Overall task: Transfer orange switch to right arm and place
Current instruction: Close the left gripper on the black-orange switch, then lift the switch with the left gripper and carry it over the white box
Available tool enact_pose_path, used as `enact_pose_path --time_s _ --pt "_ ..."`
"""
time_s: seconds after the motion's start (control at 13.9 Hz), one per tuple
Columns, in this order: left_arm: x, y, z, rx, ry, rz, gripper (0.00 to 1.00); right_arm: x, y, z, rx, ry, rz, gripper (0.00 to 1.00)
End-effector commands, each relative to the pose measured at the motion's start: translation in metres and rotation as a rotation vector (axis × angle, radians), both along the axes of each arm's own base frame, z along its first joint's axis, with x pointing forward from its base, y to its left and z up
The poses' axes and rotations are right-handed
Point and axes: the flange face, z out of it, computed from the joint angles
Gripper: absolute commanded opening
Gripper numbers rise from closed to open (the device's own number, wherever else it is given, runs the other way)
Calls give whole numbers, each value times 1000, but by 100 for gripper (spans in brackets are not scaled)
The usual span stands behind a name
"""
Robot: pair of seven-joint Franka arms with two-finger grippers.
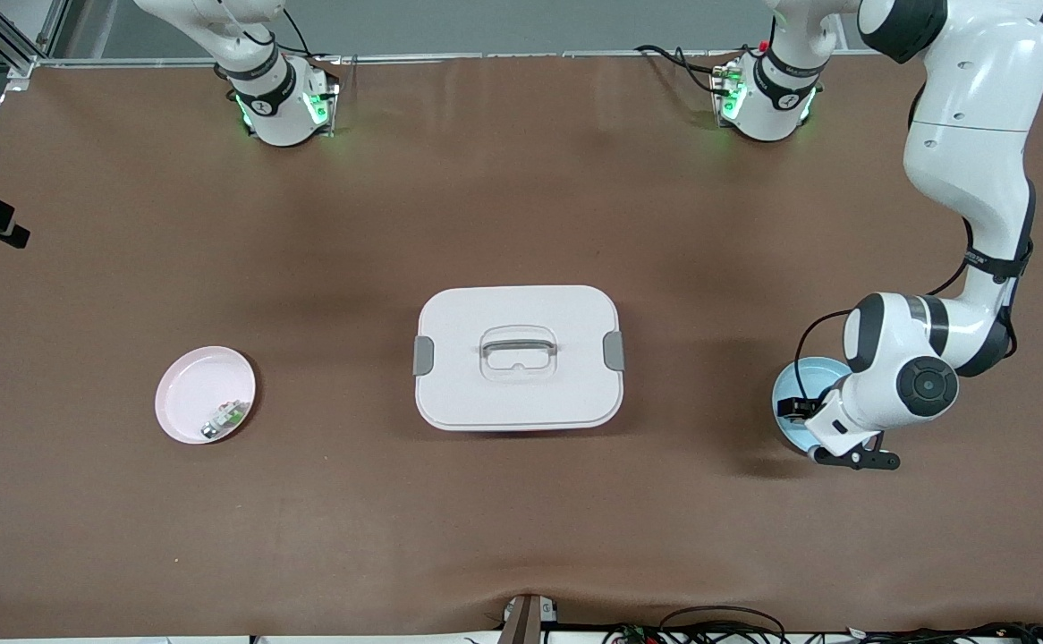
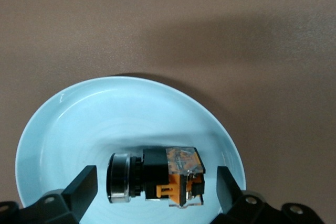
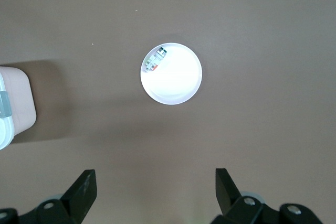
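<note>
The orange switch, a small black block with an orange face and a silver ring end, lies on its side in the light blue plate. In the front view the plate sits at the left arm's end of the table, and the arm's wrist hides the switch. My left gripper is open and low over the plate, one finger on each side of the switch, not touching it. It shows in the front view too. My right gripper is open and empty, high over the bare table.
A white lidded box with grey latches stands mid-table. A pink plate at the right arm's end holds a small green-white-silver part. Plate and part also show in the right wrist view.
</note>
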Motion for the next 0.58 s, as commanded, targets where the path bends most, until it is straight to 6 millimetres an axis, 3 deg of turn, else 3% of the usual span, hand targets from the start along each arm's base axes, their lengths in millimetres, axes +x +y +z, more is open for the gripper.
enact_pose_path --time_s 0.0,0.5 --pt "0 -2 -6 2 0 6 100 -5 1 5 3 -9 6 100" --pt "0 -1 -9 0 -5 8 100 -5 -1 5 4 -9 1 100"
